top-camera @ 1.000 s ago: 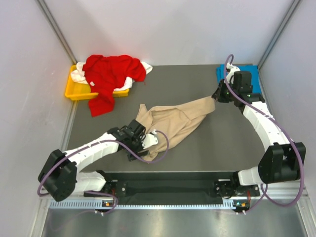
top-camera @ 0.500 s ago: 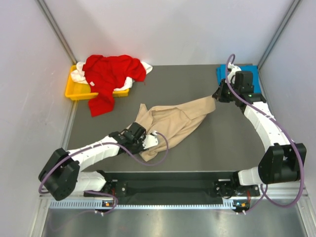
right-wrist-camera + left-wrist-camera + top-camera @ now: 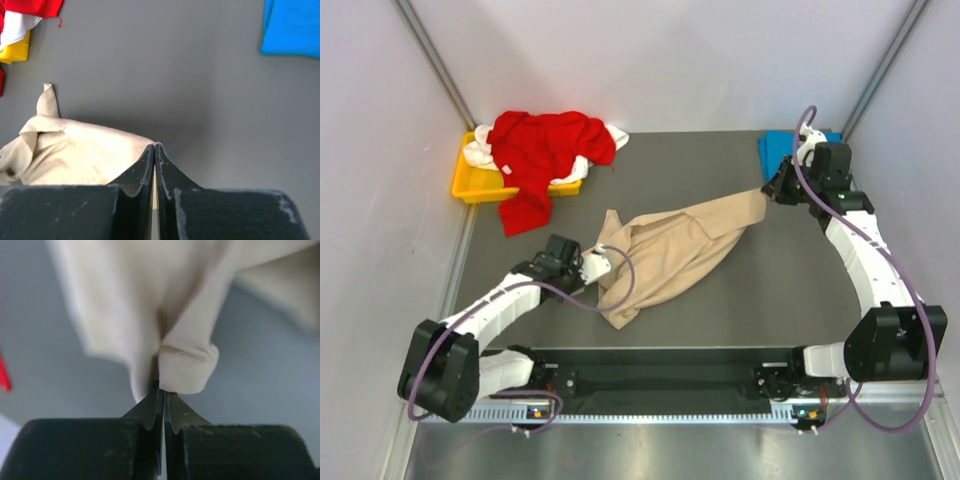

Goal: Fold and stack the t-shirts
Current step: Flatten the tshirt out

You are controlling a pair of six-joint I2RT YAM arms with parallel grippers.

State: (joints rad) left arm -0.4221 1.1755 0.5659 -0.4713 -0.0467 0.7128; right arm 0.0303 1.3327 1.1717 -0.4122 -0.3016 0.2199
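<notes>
The beige t-shirt [image 3: 670,250] lies stretched across the middle of the table. My left gripper [image 3: 595,265] is shut on a hemmed fold at its near-left end [image 3: 187,372], seen close in the left wrist view [image 3: 162,390]. My right gripper [image 3: 770,192] is shut on the shirt's far-right corner, the cloth [image 3: 75,155] pinched at the tips [image 3: 155,147]. The red t-shirt [image 3: 545,150] is heaped at the back left over a white t-shirt [image 3: 480,155]. The blue t-shirt [image 3: 775,150] lies folded at the back right, partly hidden by my right arm.
A yellow tray [image 3: 465,185] stands at the back left under the red and white shirts, with the red cloth spilling over its front edge onto the table. Grey walls close in both sides and the back. The black base rail runs along the near edge.
My left gripper shut on the beige shirt's near-left fold. My right gripper shifted right and back with its corner, pulling the shirt tauter.
</notes>
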